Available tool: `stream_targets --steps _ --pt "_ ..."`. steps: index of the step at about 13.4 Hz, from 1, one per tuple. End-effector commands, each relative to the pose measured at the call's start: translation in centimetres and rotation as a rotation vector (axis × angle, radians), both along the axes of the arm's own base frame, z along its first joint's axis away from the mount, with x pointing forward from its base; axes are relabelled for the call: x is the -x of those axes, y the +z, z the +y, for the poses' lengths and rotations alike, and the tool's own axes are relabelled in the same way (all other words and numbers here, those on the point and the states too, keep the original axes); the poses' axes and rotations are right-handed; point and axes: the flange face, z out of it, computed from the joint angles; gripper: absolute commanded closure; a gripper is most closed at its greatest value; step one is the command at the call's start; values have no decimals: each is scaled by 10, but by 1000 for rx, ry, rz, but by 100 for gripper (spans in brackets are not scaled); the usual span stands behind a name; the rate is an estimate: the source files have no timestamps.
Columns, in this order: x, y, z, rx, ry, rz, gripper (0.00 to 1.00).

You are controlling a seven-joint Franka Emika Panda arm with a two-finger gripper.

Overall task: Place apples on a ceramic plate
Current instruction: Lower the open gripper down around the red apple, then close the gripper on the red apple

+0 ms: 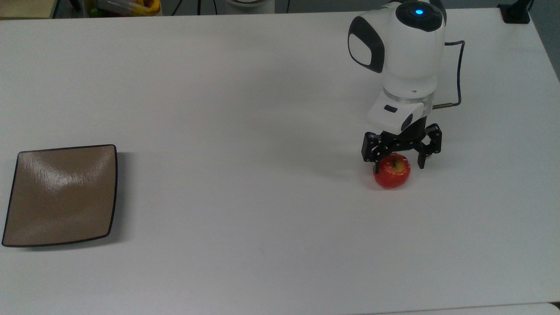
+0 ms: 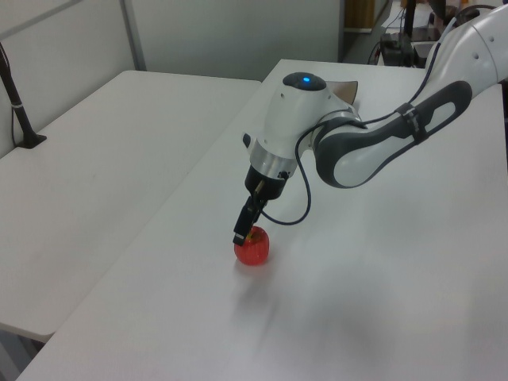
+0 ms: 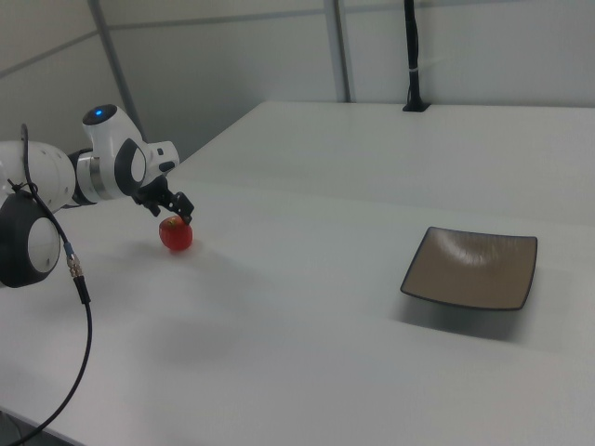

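The white surface (image 1: 245, 131) spreads across the whole top view, with a second white one set alongside it in the left view and the right view.

The arm (image 1: 404, 57) is white with dark grey joint covers and a blue light on its upper housing. In the left view it reaches in from the left view's upper right, bends at a grey elbow section, and its last link tilts down toward the fruit. A thin black cable (image 1: 457, 70) loops from the wrist.

The plate (image 1: 61, 194) is square, tan-brown and shiny with a thin dark rim. It lies flat near the top view's left edge, well apart from the arm, and nothing lies on it. In the right view it sits on the right view's right side (image 3: 472, 268).

The claw (image 1: 397, 165) is black and points down at the apple, its 2 fingers spread apart. In the top view 1 finger (image 1: 375, 162) stands at the apple's left side and the other at its right, level with its upper half; whether they touch it I cannot tell.

The apple (image 1: 392, 171) is small, red and glossy, with a yellow-green patch at the stem. It rests on the surface at the top view's right, under the claw (image 2: 251, 235).
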Motion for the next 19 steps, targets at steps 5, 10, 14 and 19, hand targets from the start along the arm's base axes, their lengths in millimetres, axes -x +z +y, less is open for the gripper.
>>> stream_targets --steps 5,10,14,19 --pt "0 -24 10 67 35 -29 0" --pt "1 -28 10 84 46 -31 0" --pt "2 -35 11 105 59 -31 0" --pt "4 -38 12 116 68 -31 55"
